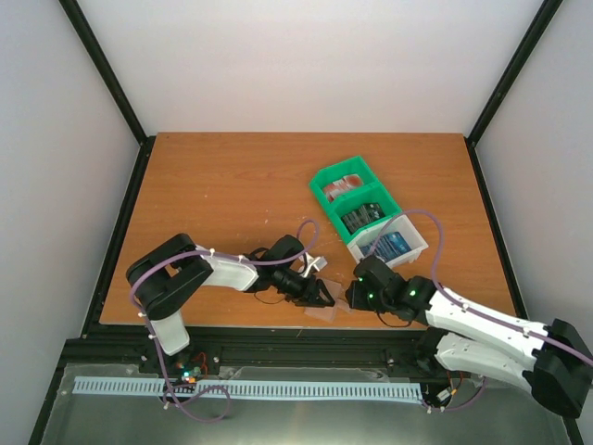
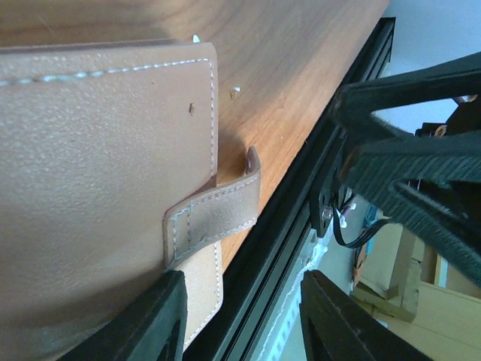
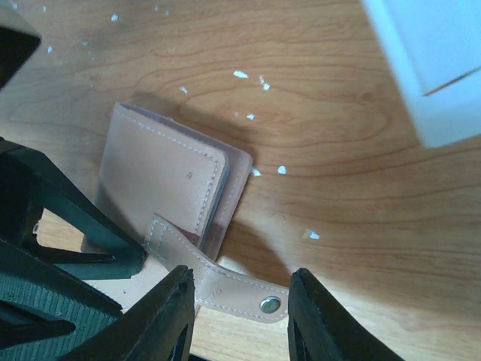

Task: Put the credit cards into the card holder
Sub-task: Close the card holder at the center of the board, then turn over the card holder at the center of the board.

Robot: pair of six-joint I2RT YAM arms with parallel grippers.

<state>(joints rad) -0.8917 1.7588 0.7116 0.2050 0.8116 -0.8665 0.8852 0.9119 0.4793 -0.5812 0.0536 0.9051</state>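
Folded card holder [image 3: 161,180] lies at the tabletop's [image 1: 232,185] 6 o'clock edge, strap [image 3: 218,282] unfastened. Right jaws, partly open, straddle the strap without pinching it. Left jaws, partly open and empty, stand at the holder's corner. Cards [image 1: 363,216] sit in the tray [image 1: 320,185], 2 o'clock of the holder.

Closed tan card holder [image 3: 161,177], strap loose; credit cards [image 1: 363,217] in tray [image 1: 335,169].

It was a robotics lab cell. White walls [image 1: 306,56] and black metal posts [image 1: 104,67] enclosed a wooden table [image 1: 222,185] with two robot arms [image 1: 482,324].
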